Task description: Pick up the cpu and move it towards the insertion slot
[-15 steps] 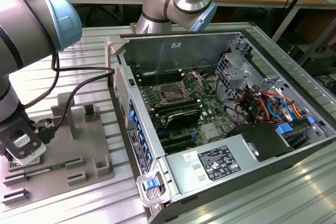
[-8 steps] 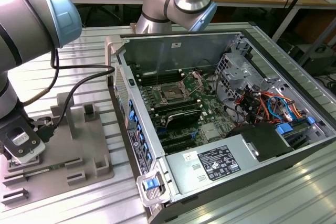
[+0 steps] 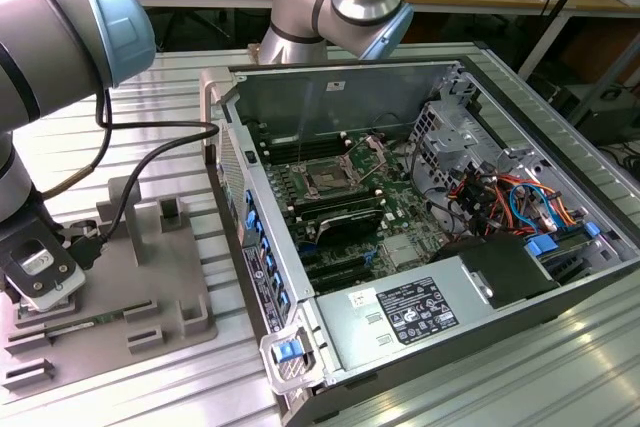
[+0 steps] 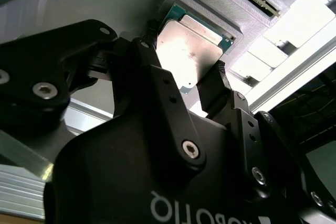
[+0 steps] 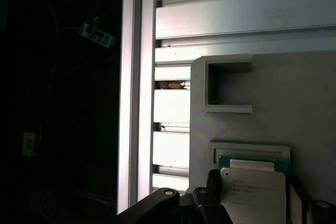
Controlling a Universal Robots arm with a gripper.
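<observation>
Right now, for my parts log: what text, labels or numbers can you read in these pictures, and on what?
Nothing can be quoted.
cpu: faint print, too blurred to read.
Power supply label: too small to read.
End effector: white lettering on its body, upside down and cut off, unreadable.

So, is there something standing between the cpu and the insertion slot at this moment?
Yes. The cpu sits at the gripper over the grey fixture plate, outside the computer case. Its side wall rises between the cpu and the insertion slot. The case is open on top.
</observation>
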